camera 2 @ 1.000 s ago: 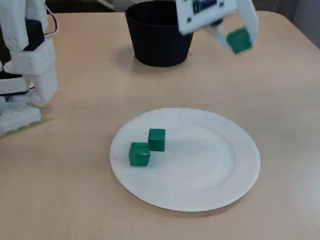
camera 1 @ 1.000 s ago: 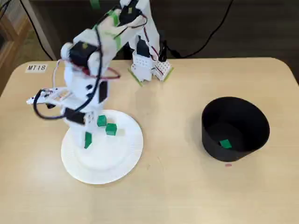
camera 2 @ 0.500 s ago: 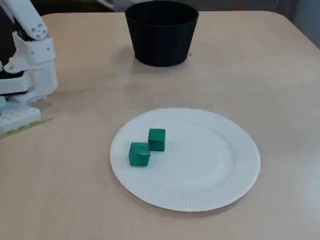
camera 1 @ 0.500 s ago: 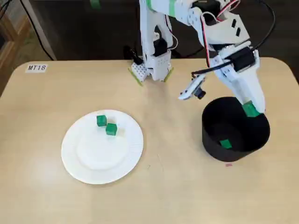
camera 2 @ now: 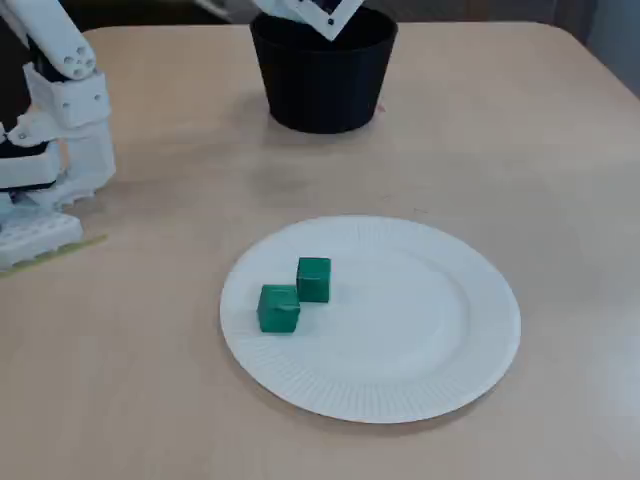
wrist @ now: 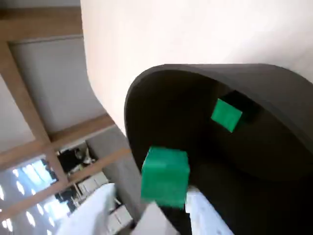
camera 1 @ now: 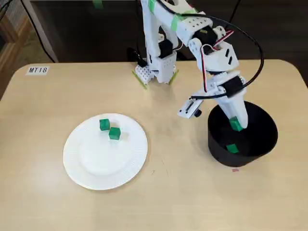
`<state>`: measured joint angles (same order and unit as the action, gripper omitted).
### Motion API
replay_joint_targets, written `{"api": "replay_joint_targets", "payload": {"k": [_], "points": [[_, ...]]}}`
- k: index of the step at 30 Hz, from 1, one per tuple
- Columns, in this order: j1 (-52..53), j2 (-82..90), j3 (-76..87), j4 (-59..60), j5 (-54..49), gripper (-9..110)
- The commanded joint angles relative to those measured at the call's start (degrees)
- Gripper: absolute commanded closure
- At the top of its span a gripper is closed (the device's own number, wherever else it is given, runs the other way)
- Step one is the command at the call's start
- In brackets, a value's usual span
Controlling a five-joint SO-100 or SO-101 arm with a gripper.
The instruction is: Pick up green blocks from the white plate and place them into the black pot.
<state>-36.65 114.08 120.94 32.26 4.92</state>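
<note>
Tabletop (camera 1: 183, 192) | claw (camera 1: 236, 126) pinching green block (wrist: 165, 176) over black pot (camera 1: 250, 158) | white plate (camera 2: 420, 340), two blocks (camera 2: 313, 279) (camera 2: 279, 307): fixed views only

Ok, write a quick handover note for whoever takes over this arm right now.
Pincer: shut on the held green block, hanging inside the mouth of the black pot.
Done: one loose green block lies on the pot's bottom.
Left: release the held block, then fetch the two green blocks lying close together on the white plate.
</note>
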Motion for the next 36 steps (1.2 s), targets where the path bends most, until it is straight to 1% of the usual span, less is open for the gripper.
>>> {"api": "replay_joint_targets", "payload": {"k": [1,3,6,8,10,14,17,19,21,25,27,31,36], "points": [[-0.79,2.64,-0.62,0.62,-1.05,70],[-0.53,3.43,-1.14,1.05,-1.32,70],[1.23,4.39,-4.04,4.83,-2.02,79],[3.52,5.01,-7.03,9.05,-2.72,92],[7.21,5.36,-11.51,16.61,-4.83,104],[19.51,6.5,-17.4,32.34,-9.76,104],[31.38,7.29,-17.4,40.34,-13.18,104],[38.67,7.12,-16.08,43.24,-16.0,104],[44.56,8.26,-11.69,42.01,-18.19,104],[51.68,17.14,5.71,29.71,-18.81,104],[53.61,17.05,9.32,26.98,-19.78,104],[55.72,12.04,8.26,27.86,-21.09,104],[59.85,5.19,2.9,32.7,-22.06,104]]}}
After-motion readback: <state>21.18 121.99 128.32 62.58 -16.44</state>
